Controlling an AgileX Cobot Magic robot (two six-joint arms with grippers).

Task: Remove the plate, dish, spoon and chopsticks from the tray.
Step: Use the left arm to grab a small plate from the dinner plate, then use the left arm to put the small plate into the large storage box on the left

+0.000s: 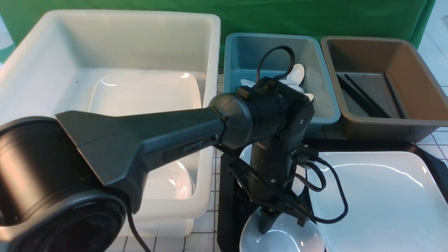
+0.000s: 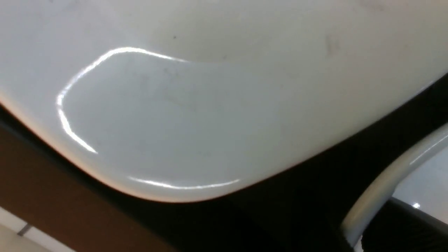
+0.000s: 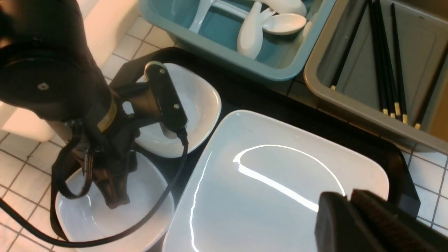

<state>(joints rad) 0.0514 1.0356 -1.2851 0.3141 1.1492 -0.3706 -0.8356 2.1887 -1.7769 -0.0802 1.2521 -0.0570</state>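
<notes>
The black tray (image 1: 225, 196) holds the large white square plate (image 1: 378, 203) and two small white dishes. My left gripper (image 1: 267, 227) points down at the near dish (image 1: 287, 241), closing on its rim (image 2: 385, 182). In the right wrist view the left gripper (image 3: 115, 201) shows over that dish (image 3: 147, 213). The second dish (image 3: 199, 105) lies behind it, partly hidden by the left wrist. My right gripper (image 3: 348, 194) hangs slightly open and empty over the plate (image 3: 266, 196), out of the front view. Spoons (image 3: 250, 35) lie in the teal bin and chopsticks (image 3: 385, 70) in the brown bin.
A big white bin (image 1: 206, 42) at the left holds another large plate (image 1: 147, 94) and a dish (image 1: 175, 182). The teal bin (image 1: 329, 115) and brown bin (image 1: 381, 129) stand just behind the tray. The left arm stretches across the white bin's front corner.
</notes>
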